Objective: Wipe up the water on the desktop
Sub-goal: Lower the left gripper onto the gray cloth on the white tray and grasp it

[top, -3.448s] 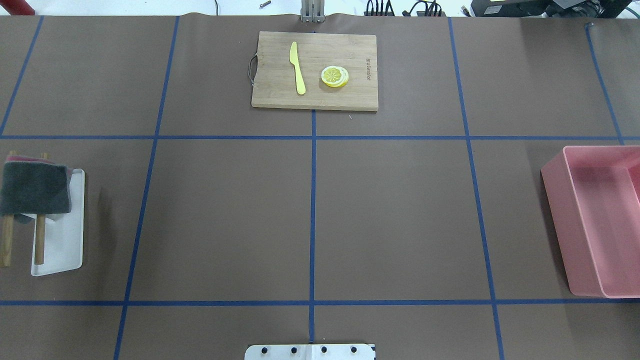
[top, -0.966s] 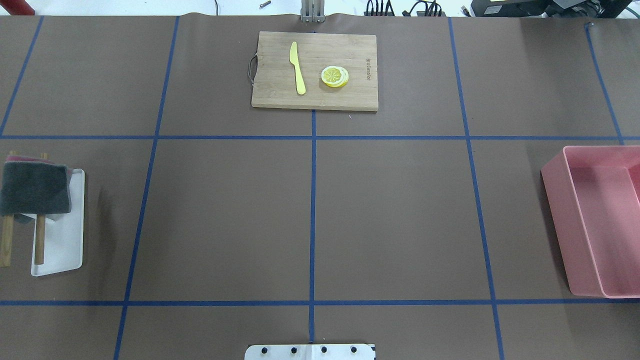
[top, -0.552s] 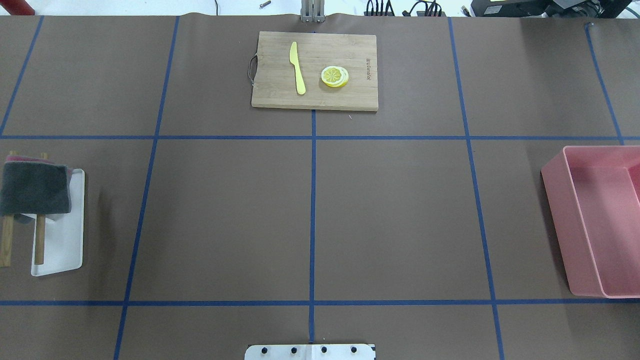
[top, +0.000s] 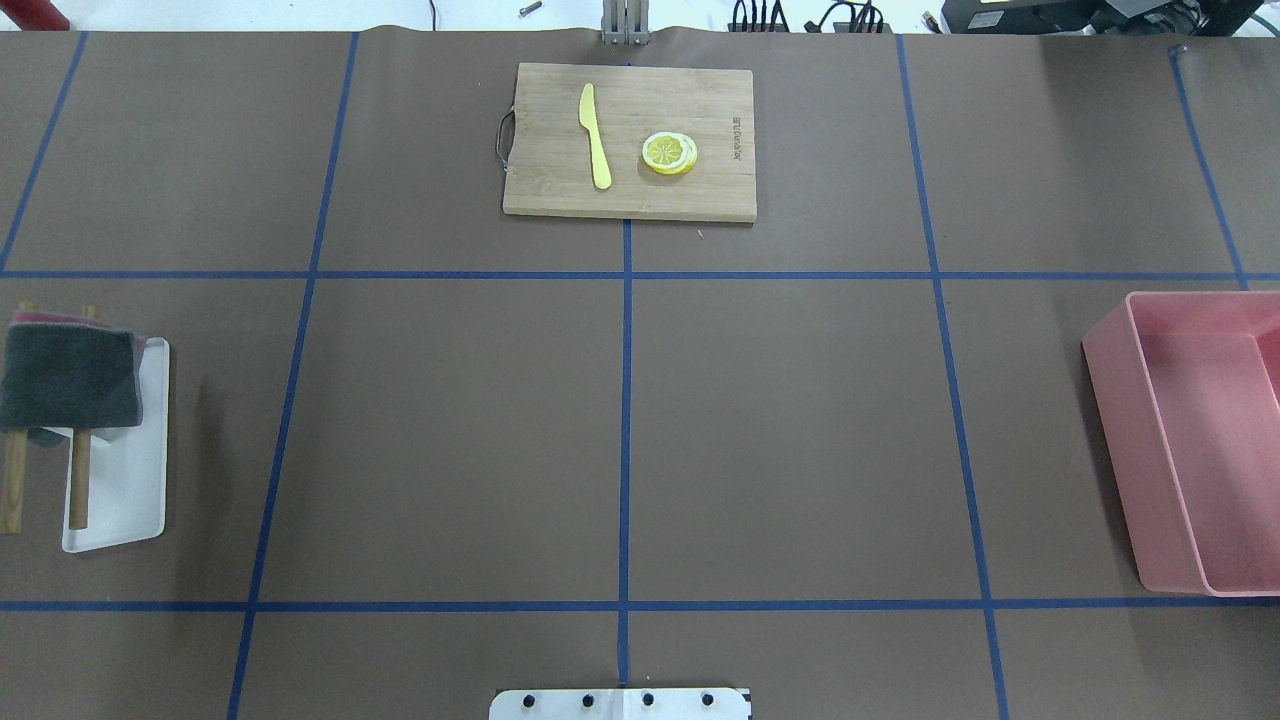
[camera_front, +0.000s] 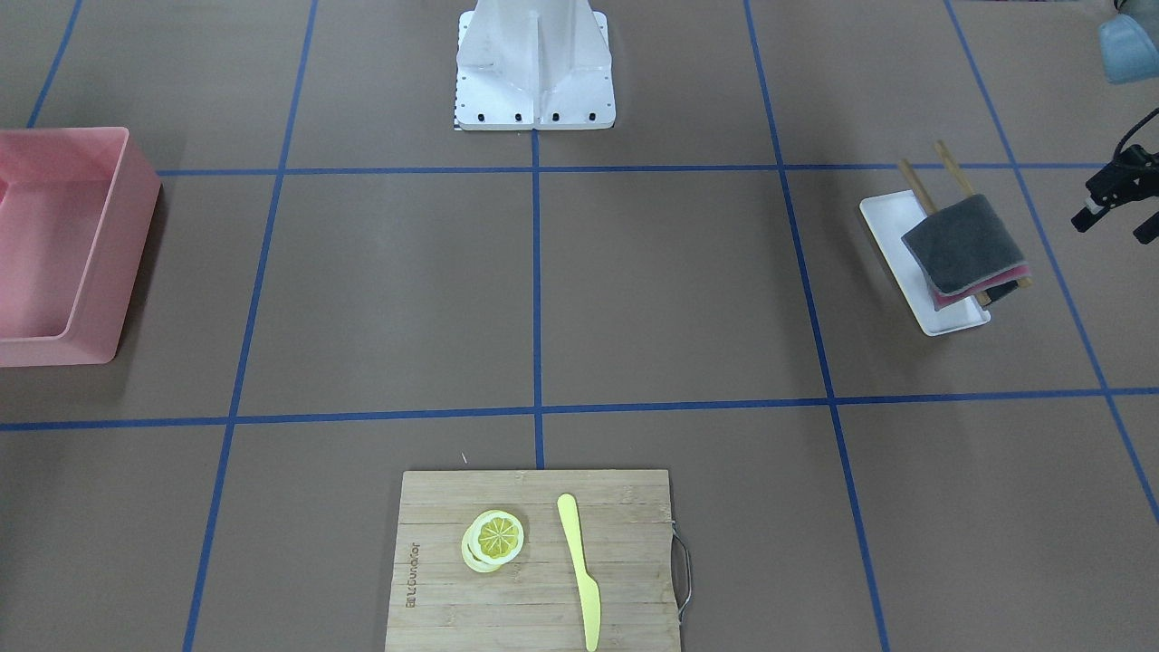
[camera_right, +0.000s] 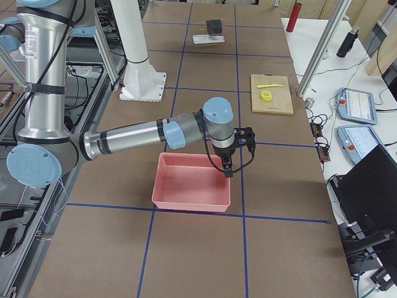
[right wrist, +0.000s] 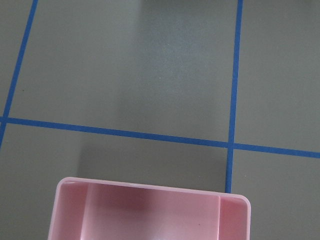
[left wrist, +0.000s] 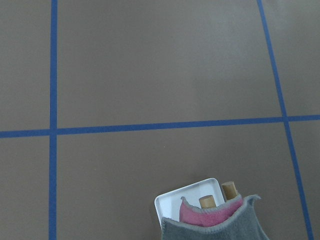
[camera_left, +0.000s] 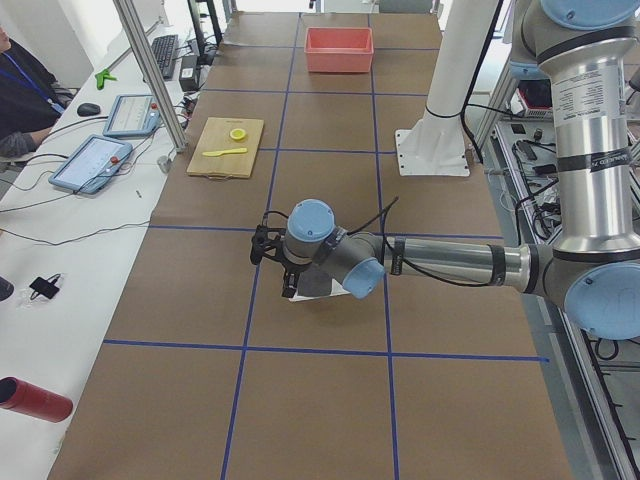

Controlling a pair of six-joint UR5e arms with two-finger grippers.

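Observation:
The desktop (top: 450, 430) is matte brown with blue tape lines; I see no water on it in any view. A grey cloth (top: 68, 378) lies over a pink cloth (left wrist: 205, 214) on two wooden rods (top: 78, 480) above a white tray (top: 125, 480) at the left edge. My left gripper (camera_left: 290, 275) hovers over that cloth stack, and it shows at the edge of the front view (camera_front: 1106, 197); it is open. My right gripper (camera_right: 227, 169) hangs over the pink bin's far corner; it is open.
A bamboo cutting board (top: 628, 140) at the far middle carries a yellow knife (top: 595, 135) and lemon slices (top: 669, 153). A pink bin (top: 1190, 440) stands at the right edge. The robot's base plate (top: 620, 703) is at the near edge. An operator (camera_left: 20, 95) sits beyond the table.

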